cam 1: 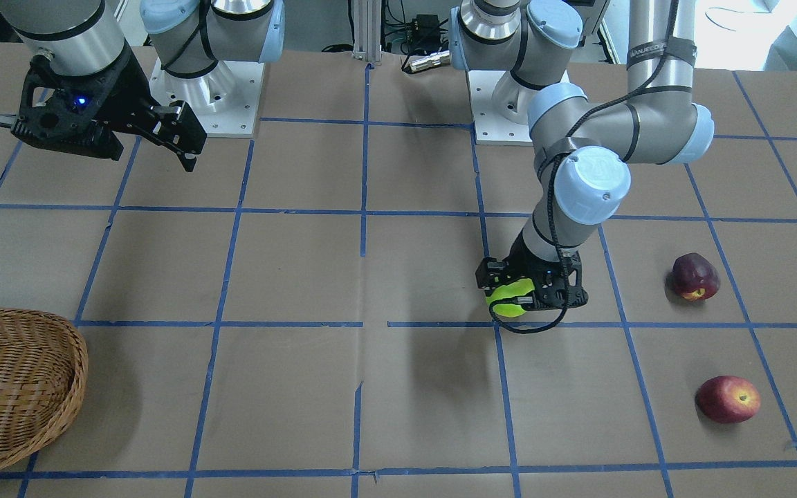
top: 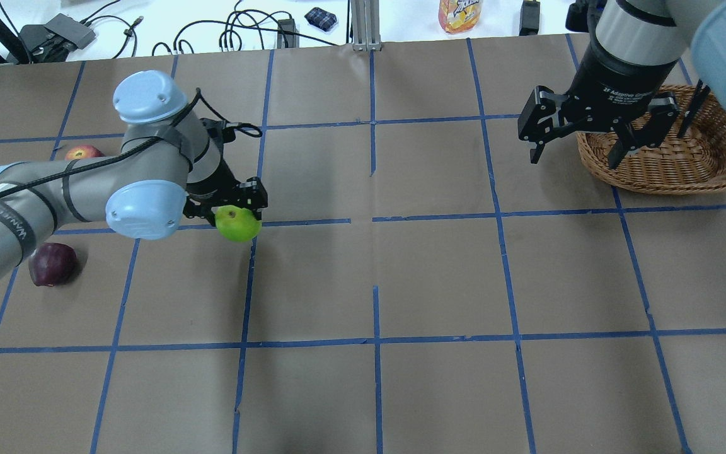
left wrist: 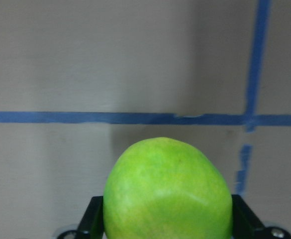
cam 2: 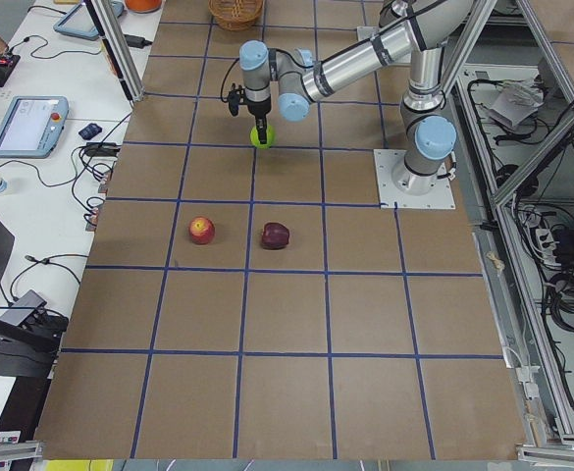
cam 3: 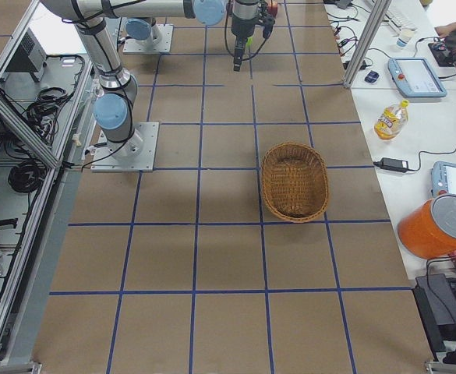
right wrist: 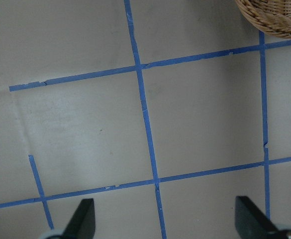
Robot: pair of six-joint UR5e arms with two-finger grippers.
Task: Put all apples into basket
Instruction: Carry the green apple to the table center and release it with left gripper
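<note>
My left gripper (top: 237, 221) is shut on the lime-green apple (cam 1: 509, 299), which it holds just above the table; the apple fills the bottom of the left wrist view (left wrist: 167, 194). The maroon apple (cam 1: 694, 277) and the red apple with a yellow patch (cam 1: 728, 399) lie on the table on the left arm's side, also in the overhead view (top: 52, 265) (top: 84, 152). The wicker basket (top: 672, 167) sits on the right arm's side and is empty. My right gripper (top: 574, 157) is open and empty, raised beside the basket's inner edge.
Brown paper with blue tape grid lines covers the table (top: 438, 271). The two arm bases (cam 1: 208, 97) (cam 1: 502, 111) stand at the robot's edge. A juice bottle (top: 460, 14) and cables lie beyond the far edge.
</note>
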